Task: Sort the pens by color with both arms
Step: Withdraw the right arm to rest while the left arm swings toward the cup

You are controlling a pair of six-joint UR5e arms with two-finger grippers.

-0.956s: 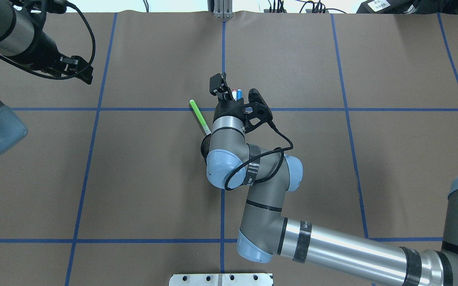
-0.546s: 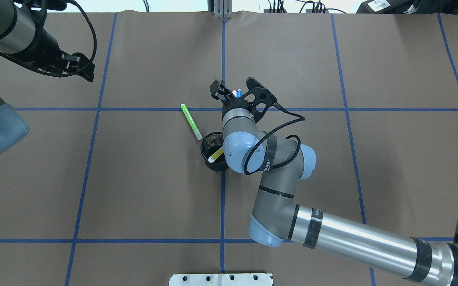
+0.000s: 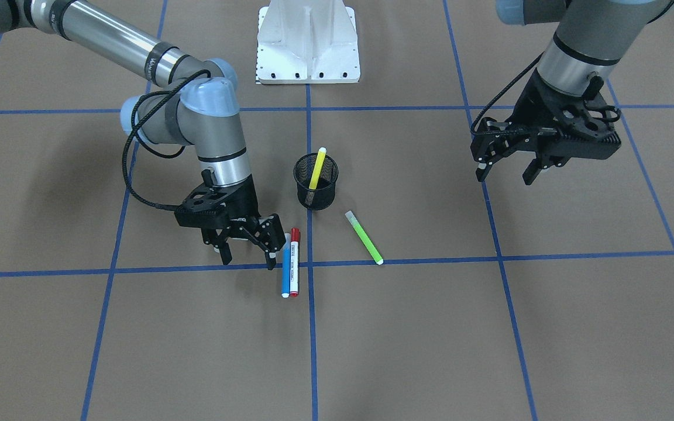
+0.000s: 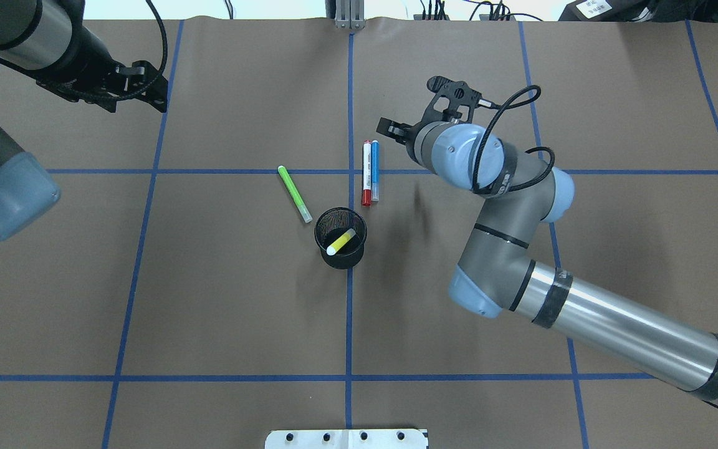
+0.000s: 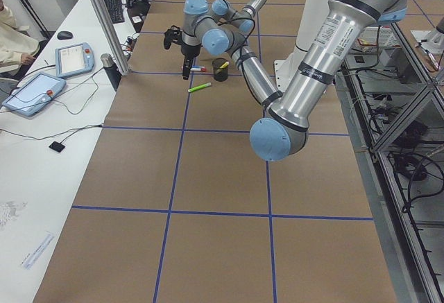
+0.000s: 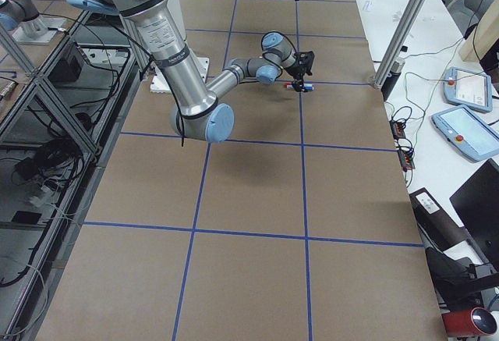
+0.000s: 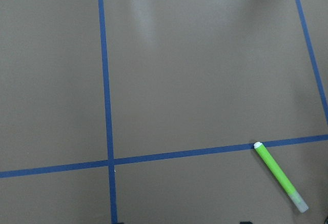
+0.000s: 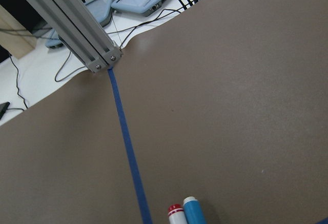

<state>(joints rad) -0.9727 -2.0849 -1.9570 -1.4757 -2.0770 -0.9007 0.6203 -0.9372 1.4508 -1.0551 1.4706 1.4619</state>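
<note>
4 pens: slim yellow marker [image 4: 341, 241] is leaning in 1 black wire-mesh cup [image 4: 319, 232]. Blue marker [image 4: 375, 169] and red-capped white marker [image 4: 366, 173] are lying touching on brown desk [image 4: 209, 299], w/ light-green marker [image 4: 294, 194] near cup. 2 arms: right pincer [image 3: 249, 257] is pointing down, released, just beside blue marker. Left pincer [image 3: 505, 175], also released, is hanging well apart.
</note>
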